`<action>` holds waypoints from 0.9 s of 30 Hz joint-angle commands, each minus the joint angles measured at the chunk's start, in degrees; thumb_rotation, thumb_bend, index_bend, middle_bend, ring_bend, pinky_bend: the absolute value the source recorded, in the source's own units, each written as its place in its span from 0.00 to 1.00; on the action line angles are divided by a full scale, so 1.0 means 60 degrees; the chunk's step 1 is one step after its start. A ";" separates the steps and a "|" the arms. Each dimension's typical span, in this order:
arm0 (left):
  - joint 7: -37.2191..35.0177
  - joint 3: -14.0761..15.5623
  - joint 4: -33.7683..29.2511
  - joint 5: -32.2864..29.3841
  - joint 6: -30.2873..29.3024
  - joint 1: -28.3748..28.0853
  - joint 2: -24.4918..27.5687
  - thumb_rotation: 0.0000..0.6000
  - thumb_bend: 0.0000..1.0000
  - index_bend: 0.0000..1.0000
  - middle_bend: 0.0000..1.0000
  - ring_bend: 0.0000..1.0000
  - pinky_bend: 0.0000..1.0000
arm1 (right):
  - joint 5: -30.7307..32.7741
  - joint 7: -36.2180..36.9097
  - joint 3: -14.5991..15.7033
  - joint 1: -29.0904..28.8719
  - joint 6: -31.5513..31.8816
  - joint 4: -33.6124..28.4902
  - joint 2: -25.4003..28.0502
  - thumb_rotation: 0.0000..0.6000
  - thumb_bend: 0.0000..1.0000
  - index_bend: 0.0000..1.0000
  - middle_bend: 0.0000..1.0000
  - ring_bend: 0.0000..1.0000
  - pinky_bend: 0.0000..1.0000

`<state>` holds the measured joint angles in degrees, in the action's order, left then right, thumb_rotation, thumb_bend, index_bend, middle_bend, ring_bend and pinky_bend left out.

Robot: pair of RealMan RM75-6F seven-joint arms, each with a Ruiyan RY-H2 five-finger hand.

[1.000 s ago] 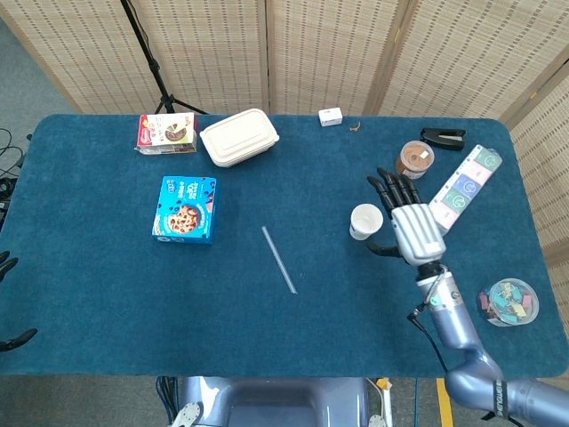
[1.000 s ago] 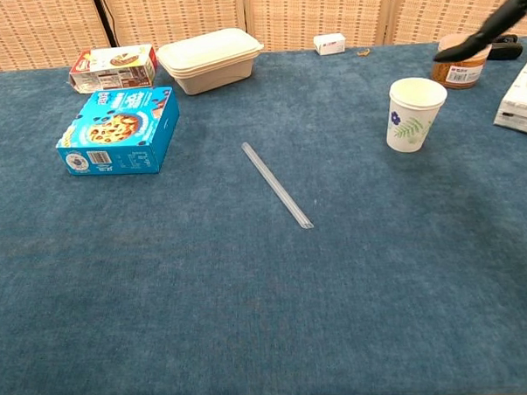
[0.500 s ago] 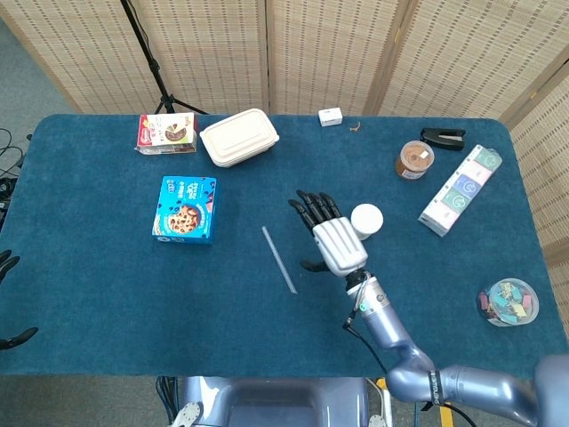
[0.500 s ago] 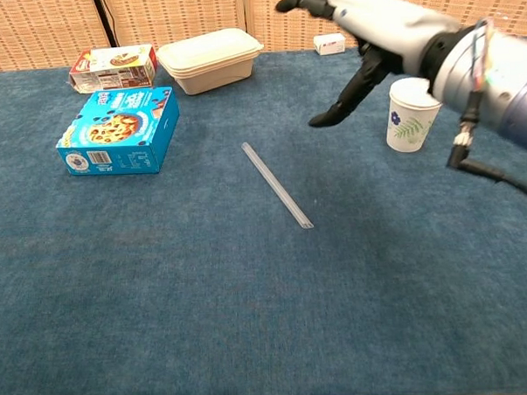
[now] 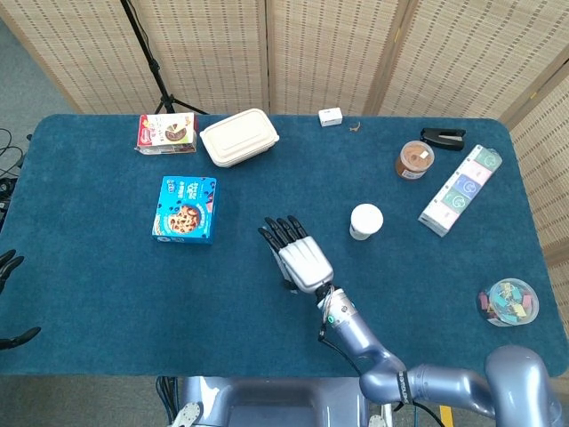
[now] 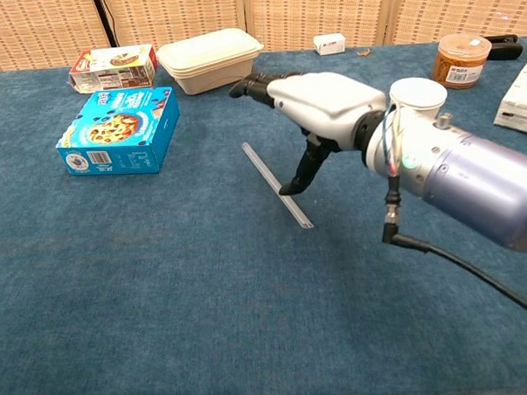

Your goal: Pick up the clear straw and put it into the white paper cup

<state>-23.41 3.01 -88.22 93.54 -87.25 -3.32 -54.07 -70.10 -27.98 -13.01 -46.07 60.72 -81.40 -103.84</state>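
Seemingly untouched, clear straw (image 6: 276, 185) lies under right hand (image 6: 316, 99) (thumb down).

White paper cup (image 6: 417, 96), leaf print

Blue-covered table (image 5: 107, 302) backed by woven folding screens (image 5: 329, 53). A black stand (image 5: 151, 62) rises behind the table's far left corner, on grey floor (image 5: 18, 71).
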 commanded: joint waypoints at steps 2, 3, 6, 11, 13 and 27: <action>0.0027 0.0003 -0.0016 -0.0015 0.0025 -0.0005 0.0001 1.00 0.00 0.00 0.00 0.00 0.00 | 0.0042 -0.0201 0.0061 -0.0123 -0.0072 0.0264 -0.0289 1.00 0.00 0.00 0.00 0.00 0.00; 0.0017 0.0004 -0.0022 -0.0018 0.0026 -0.0003 0.0003 1.00 0.00 0.00 0.00 0.00 0.00 | 0.0088 -0.0197 0.0054 -0.0135 -0.0098 0.0302 -0.0357 1.00 0.00 0.00 0.00 0.00 0.00; 0.0002 -0.0003 -0.0014 -0.0037 0.0020 0.0001 0.0003 1.00 0.00 0.00 0.00 0.00 0.00 | 0.0127 -0.0236 0.0070 -0.0149 -0.0105 0.0406 -0.0485 1.00 0.00 0.00 0.00 0.00 0.00; 0.0069 0.0011 -0.0045 -0.0030 0.0103 -0.0036 0.0001 1.00 0.00 0.00 0.00 0.00 0.00 | 0.0175 -0.0163 0.0198 -0.0044 -0.0089 0.0591 -0.0620 1.00 0.00 0.00 0.00 0.00 0.00; 0.0089 0.0011 -0.0061 -0.0033 0.0106 -0.0037 -0.0001 1.00 0.00 0.00 0.00 0.00 0.00 | 0.0170 -0.0098 0.0211 0.0011 -0.0030 0.0603 -0.0652 1.00 0.00 0.00 0.00 0.00 0.00; 0.0236 0.0010 -0.0156 -0.0092 0.0268 -0.0104 0.0012 1.00 0.01 0.00 0.00 0.00 0.00 | 0.0098 -0.0062 0.0286 0.0136 0.0054 0.0759 -0.0861 1.00 0.00 0.00 0.00 0.00 0.00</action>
<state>-21.99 3.07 -89.15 92.99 -85.65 -3.93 -54.00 -69.52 -28.32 -11.30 -45.26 61.07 -76.90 -108.95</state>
